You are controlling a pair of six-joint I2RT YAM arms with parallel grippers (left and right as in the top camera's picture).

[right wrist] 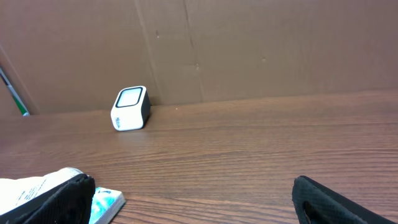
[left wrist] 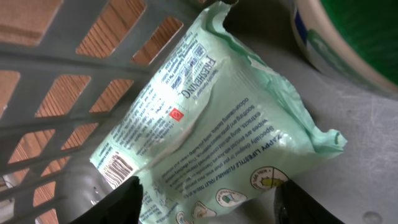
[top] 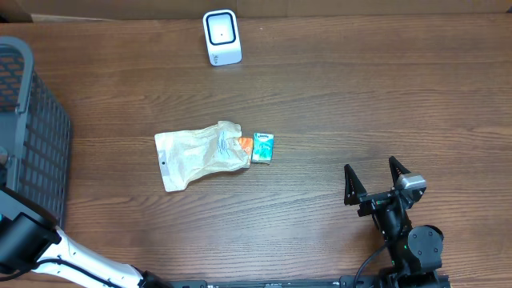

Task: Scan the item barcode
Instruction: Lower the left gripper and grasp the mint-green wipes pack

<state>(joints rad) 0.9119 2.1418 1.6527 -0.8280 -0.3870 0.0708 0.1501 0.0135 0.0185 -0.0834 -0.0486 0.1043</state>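
Note:
The item in reach is a pale green wipes packet (left wrist: 205,118) lying on the floor of the grey basket (left wrist: 68,68). Its barcode (left wrist: 117,168) faces up near the lower left corner. My left gripper (left wrist: 208,202) is open and straddles the packet's near end. The left finger (left wrist: 124,202) is at the packet's edge, while the right finger (left wrist: 305,202) stands clear of it. The white scanner (top: 222,37) stands at the table's far edge, also seen as the scanner (right wrist: 130,108). My right gripper (top: 374,182) rests open and empty over the table at the front right.
A crumpled white bag (top: 198,154) and a small teal box (top: 263,147) lie mid-table. The basket (top: 32,136) fills the left edge. A green and white tub (left wrist: 348,43) sits beside the packet inside the basket. A cardboard wall (right wrist: 249,50) backs the table.

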